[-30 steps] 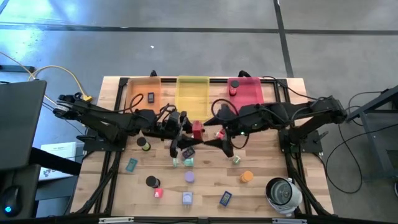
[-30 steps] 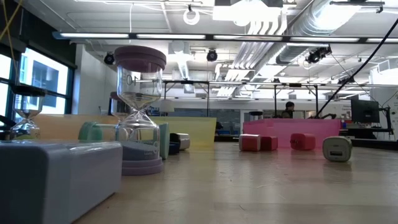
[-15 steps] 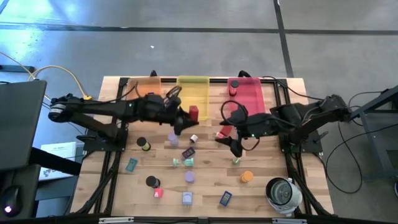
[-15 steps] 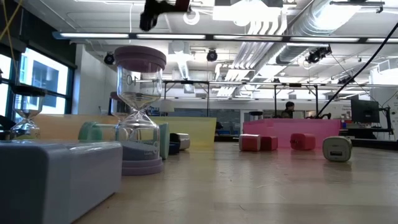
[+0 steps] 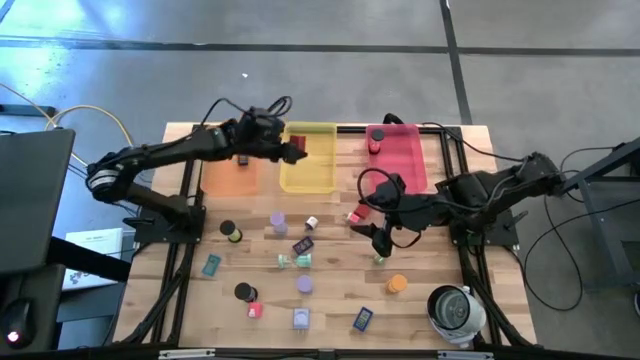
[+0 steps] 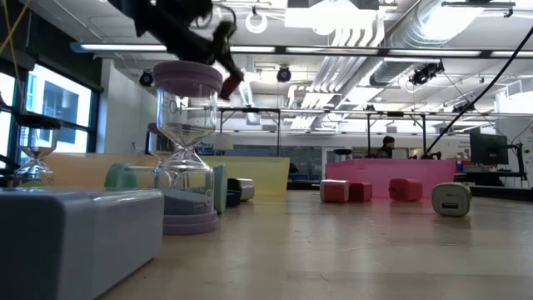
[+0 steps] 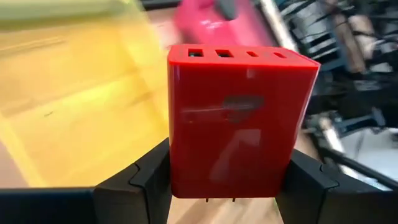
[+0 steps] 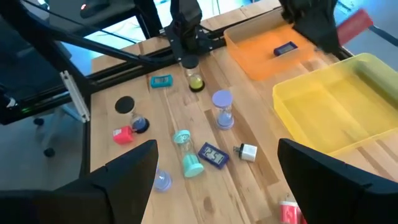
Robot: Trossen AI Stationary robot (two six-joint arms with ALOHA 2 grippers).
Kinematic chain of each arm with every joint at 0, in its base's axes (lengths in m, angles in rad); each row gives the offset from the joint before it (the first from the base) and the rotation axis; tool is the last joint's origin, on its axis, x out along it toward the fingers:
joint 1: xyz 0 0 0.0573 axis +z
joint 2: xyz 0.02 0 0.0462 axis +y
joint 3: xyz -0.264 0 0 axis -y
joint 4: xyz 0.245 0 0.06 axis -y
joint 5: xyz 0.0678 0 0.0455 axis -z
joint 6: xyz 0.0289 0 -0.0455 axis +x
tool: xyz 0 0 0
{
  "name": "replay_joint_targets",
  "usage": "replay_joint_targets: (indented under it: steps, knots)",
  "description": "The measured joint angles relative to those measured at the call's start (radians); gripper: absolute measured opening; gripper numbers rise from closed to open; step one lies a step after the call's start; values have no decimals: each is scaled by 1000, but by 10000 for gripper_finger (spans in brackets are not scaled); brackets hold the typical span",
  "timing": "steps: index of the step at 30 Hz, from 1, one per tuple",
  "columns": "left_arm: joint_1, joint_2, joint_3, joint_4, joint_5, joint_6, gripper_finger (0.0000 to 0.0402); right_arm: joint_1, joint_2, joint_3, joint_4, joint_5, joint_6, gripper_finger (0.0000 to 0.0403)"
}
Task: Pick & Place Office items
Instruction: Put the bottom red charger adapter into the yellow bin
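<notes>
Lifted trayward, left tool (image 7: 227,180) pinches glossy red cube (image 7: 233,121); right tool (image 5: 378,238) spread.

No text, label, brand, number or sign can be read on anything here.

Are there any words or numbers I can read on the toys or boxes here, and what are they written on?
None can be read for sure.
Red charger block held in the left end effector: a faint grey mark on its face, too blurred to read.
Lavender hourglass: small marks on the glass, too small to read.
Dark flat rectangle in the orange tray: any print is too small.
</notes>
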Motion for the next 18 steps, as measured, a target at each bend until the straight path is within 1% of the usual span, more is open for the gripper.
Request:
replay_joint_targets:
  steps: [3, 7, 11, 14, 18]
  knots:
    - [47, 76, 0, 1, 13, 31, 204, -10, 0, 0, 0, 0, 0, 320]
    - [96, 201, 5, -30, 66, 70, 204, -23, 0, 0, 1, 4, 0, 320]
    - [115, 298, 60, -108, 87, 133, 204, -25, 0, 0, 0, 4, 7, 320]
    - [113, 344, 130, -210, 55, 211, 204, -29, 0, 0, -1, 4, 8, 320]
    - [91, 380, 274, -355, -36, 345, 204, -33, 0, 0, -2, 4, 8, 320]
